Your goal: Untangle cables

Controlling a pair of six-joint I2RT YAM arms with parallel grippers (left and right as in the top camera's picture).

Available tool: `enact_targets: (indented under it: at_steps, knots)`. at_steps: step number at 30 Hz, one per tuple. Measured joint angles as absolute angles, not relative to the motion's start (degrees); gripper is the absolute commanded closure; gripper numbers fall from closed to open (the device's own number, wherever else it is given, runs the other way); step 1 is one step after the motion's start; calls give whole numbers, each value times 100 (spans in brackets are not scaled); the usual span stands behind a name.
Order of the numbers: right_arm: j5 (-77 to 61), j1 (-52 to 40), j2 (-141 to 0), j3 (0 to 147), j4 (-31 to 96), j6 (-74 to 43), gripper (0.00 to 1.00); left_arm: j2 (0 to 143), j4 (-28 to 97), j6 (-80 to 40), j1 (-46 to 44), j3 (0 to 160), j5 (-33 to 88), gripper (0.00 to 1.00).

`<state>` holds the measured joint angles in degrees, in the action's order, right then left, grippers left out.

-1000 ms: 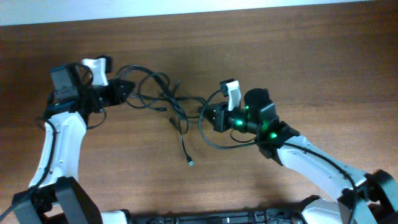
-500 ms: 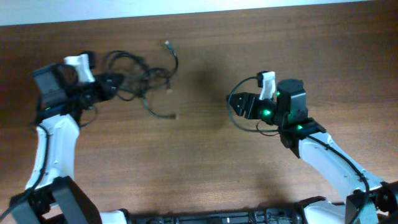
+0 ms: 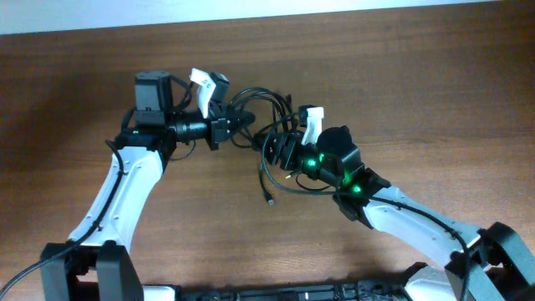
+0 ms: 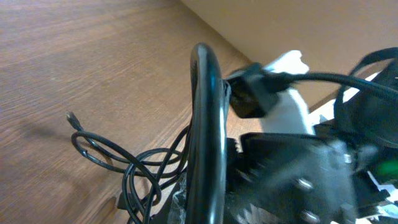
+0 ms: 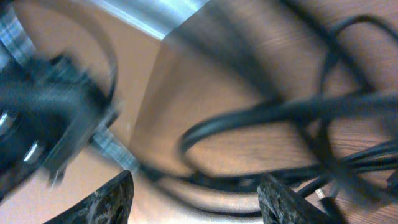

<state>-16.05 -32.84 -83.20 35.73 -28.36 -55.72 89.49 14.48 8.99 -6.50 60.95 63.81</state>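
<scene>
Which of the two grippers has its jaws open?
The right gripper: its fingertips stand wide apart, while the left gripper is shut on the cables.

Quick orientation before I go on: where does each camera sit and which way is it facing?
Overhead: above the table, looking straight down; both arms show, left gripper and right gripper meeting at the cables.
Left wrist: on the left arm, facing the right gripper; a cable loop fills the foreground.
Right wrist: on the right arm, facing the blurred left arm; its open fingers frame the bottom.
Shared: the cables.
</scene>
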Motion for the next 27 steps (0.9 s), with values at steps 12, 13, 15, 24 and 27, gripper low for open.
enact_targets:
  at_steps: [12, 13, 15, 24, 27]
  knots:
    - [-882, -3164, -8503, 3568, -3201, -6257, 96, 8945, 1568, 878, -587, 6097, 6158, 100]
    - [-1208, -2974, -8403, 3566, -3197, -6001, 96, 8945, 1688, 856, -458, 6097, 5889, 100]
    - [-1955, -2397, -8086, 3566, -3142, -5535, 96, 8945, 1870, 825, -93, 6099, 5570, 100]
    - [-2803, -967, -7856, 3610, -1013, -5052, 46, 8849, 926, 1297, 939, 6121, 8414, 100]
    - [-2532, -827, -7929, 3588, -1160, -4899, 3, 8831, 709, 1310, 919, 6123, 8482, 100]
